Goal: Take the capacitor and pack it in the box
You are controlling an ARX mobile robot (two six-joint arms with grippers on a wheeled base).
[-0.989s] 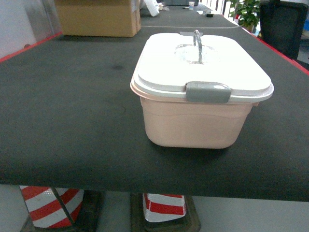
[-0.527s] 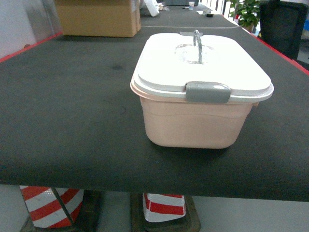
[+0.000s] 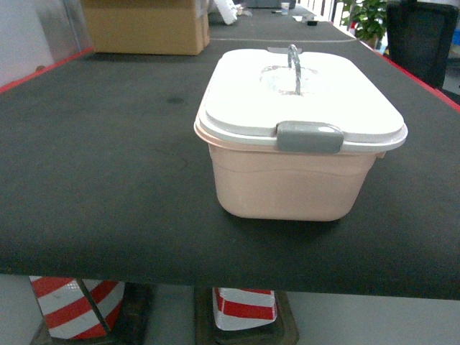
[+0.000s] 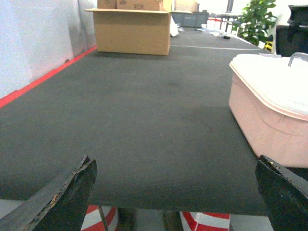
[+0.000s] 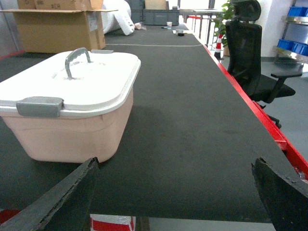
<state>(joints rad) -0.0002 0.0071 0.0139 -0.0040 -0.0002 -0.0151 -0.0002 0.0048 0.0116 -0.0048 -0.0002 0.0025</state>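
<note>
I have the pink box [image 3: 291,183] sitting on the dark tabletop [image 3: 100,165], a little right of the middle in the head view, with its white lid [image 3: 302,90] shut down on it, the grey clasp [image 3: 309,136] facing me and the grey handle [image 3: 294,66] standing up on top. No capacitor shows in any of my three views. It may be inside under that lid already, or it may lie somewhere my cameras do not reach; I cannot tell which from here, so the scene fits a box already packed and closed as well as one waiting to be filled.

Neither arm appears in the head view. From the left wrist camera, the left gripper [image 4: 178,197] hangs at the near edge of the tabletop with its two dark fingers spread wide and nothing between them; the box sits ahead and off to its right. From the right wrist camera, the right gripper [image 5: 180,197] is likewise spread wide and empty, with the box ahead and to its left.

So the box lies between the two arms, with its long axis running away from me. Both grippers stand back from it, and I judge it somewhat closer to the right one. A cardboard carton [image 3: 147,25] stands at the far left of the tabletop, and an office chair [image 5: 250,53] stands beyond the right edge.
</note>
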